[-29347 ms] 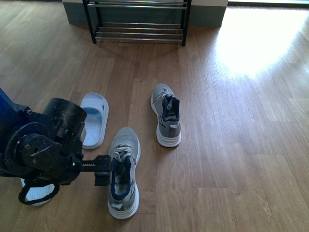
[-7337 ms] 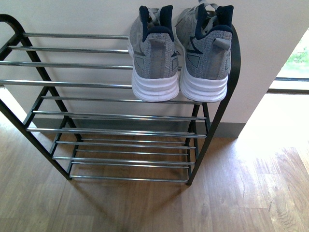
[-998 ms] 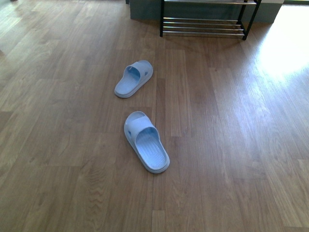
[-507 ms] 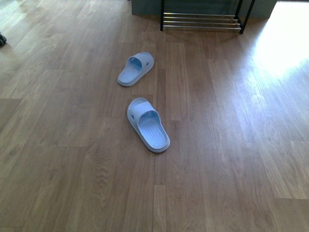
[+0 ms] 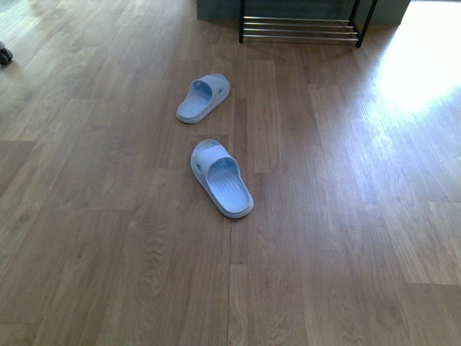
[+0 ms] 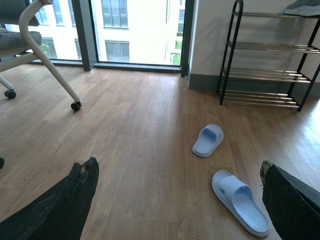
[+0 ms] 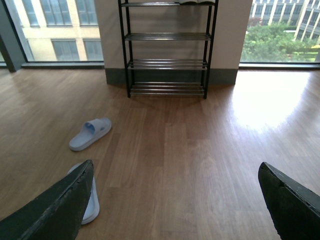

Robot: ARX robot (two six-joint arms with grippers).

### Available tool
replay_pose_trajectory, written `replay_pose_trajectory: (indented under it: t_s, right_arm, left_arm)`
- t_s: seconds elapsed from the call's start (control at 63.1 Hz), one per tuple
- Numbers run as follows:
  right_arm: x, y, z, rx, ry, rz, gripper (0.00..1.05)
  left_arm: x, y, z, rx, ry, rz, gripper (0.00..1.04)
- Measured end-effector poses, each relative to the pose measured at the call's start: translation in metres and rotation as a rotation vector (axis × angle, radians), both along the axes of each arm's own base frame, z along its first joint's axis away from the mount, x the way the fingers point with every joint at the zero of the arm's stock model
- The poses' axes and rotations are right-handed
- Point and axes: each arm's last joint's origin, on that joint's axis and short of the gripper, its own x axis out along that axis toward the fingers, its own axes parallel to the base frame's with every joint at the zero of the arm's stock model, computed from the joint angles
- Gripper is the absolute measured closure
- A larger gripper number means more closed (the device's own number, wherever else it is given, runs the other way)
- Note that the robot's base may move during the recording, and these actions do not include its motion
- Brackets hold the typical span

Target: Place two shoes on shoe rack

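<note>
Two pale blue slides lie on the wooden floor, one nearer (image 5: 222, 178) and one farther (image 5: 203, 97). The shoe rack (image 5: 299, 29) stands against the far wall, and only its lowest bars show in the front view. A grey sneaker (image 6: 304, 7) rests on its top shelf, and a sliver of it (image 7: 197, 2) shows in the right wrist view. My left gripper (image 6: 177, 165) is open above the floor, the near slide (image 6: 240, 202) beside one finger. My right gripper (image 7: 175, 166) is open over bare floor. Neither arm shows in the front view.
An office chair (image 6: 30, 35) with white legs and casters stands to the left by the tall windows; one caster (image 5: 3, 54) shows at the front view's left edge. Sunlight glares on the floor (image 5: 425, 65) to the right of the rack.
The front view has drawn back from the rack. The slides sit higher and smaller in the picture, and a chair caster is still in view at the left edge.
</note>
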Motion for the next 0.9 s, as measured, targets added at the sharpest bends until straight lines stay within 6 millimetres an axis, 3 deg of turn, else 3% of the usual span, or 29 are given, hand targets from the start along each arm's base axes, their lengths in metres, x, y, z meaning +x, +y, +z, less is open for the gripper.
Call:
replay_pose_trajectory:
  t_s: [0.903]
  right_arm:
    - [-0.0001, 0.0, 0.0001, 0.0, -0.001, 0.0, 0.09]
  left_arm:
    - [0.0, 0.0, 0.0, 0.0, 0.0, 0.0, 0.09]
